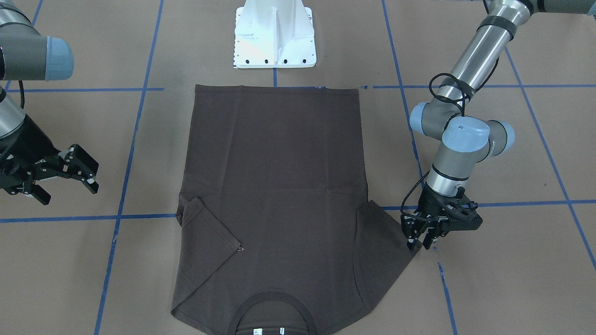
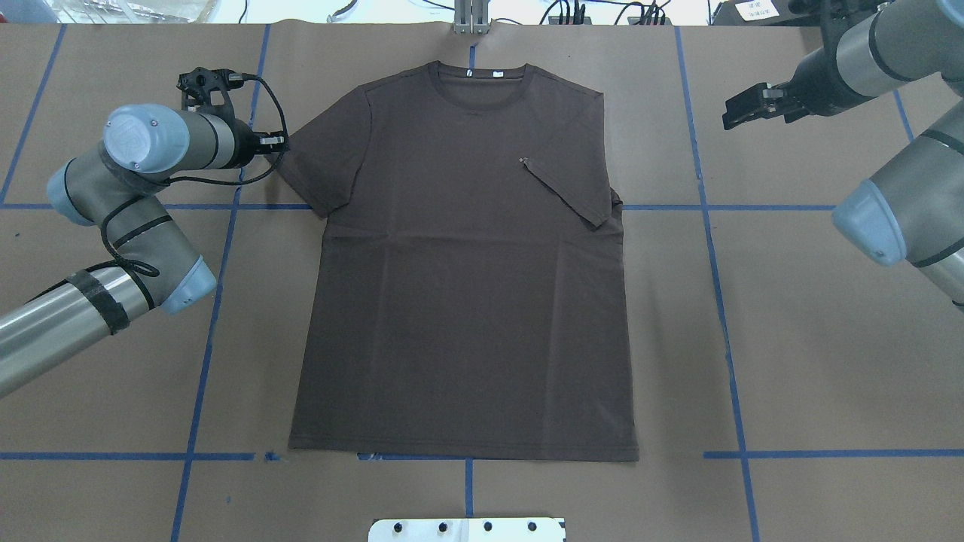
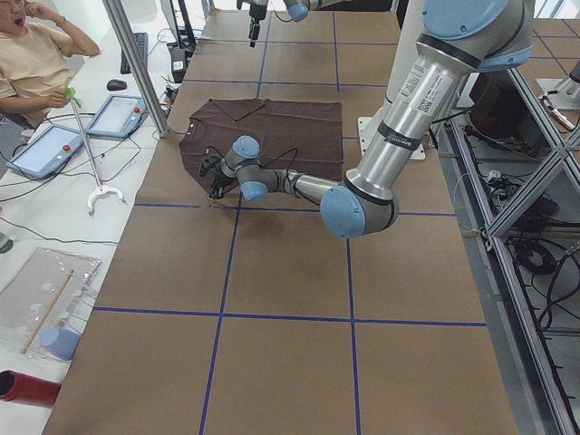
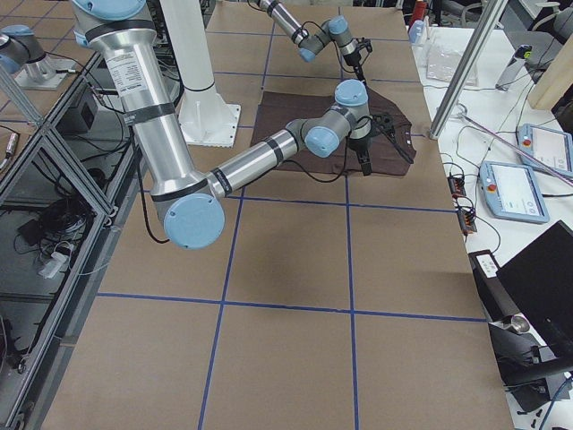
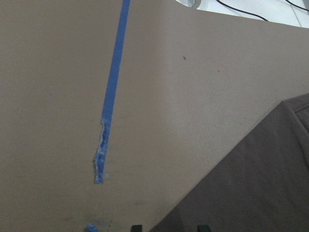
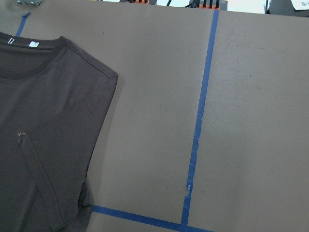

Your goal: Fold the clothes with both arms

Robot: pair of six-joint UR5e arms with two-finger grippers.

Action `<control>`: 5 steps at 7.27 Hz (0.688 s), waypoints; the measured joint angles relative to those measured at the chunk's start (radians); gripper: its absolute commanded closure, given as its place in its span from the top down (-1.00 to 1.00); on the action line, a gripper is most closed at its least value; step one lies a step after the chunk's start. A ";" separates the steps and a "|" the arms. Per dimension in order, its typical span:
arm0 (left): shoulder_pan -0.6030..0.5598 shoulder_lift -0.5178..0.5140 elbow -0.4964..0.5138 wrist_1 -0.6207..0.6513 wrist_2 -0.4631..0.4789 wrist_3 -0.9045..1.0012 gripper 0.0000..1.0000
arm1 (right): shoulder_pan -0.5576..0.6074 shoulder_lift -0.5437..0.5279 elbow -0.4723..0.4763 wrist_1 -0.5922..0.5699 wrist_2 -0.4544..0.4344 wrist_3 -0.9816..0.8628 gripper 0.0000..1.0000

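Observation:
The dark brown T-shirt (image 1: 279,186) (image 2: 467,301) lies flat, chest up, collar (image 2: 480,86) at the far edge from the robot. One sleeve (image 2: 568,196) is folded in over the chest beside the small logo; the other sleeve (image 2: 316,162) is spread out. My left gripper (image 1: 419,244) (image 2: 280,141) is down at the outer corner of the spread sleeve. It is open, and in the left wrist view the sleeve edge (image 5: 256,183) runs between its fingertips. My right gripper (image 1: 70,195) (image 2: 742,113) hangs open above bare table beside the folded sleeve, holding nothing.
The white base plate (image 1: 274,42) (image 2: 467,529) stands just behind the shirt's hem. Blue tape lines (image 2: 719,301) grid the brown table cover. In the exterior left view a person (image 3: 36,54) sits at a side table with tablets (image 3: 113,116) and a metal post (image 3: 136,63).

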 measured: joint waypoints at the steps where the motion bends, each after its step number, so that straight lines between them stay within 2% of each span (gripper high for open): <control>1: 0.000 0.000 0.001 0.001 0.000 0.011 -0.02 | 0.000 -0.001 0.000 0.000 -0.001 -0.001 1.00; 4: 0.001 0.001 0.016 -0.001 0.000 0.018 -0.02 | 0.000 -0.006 -0.001 0.000 -0.001 -0.003 1.00; 5: 0.001 0.001 0.020 -0.001 0.000 0.018 -0.19 | 0.000 -0.008 -0.001 0.000 -0.001 -0.004 1.00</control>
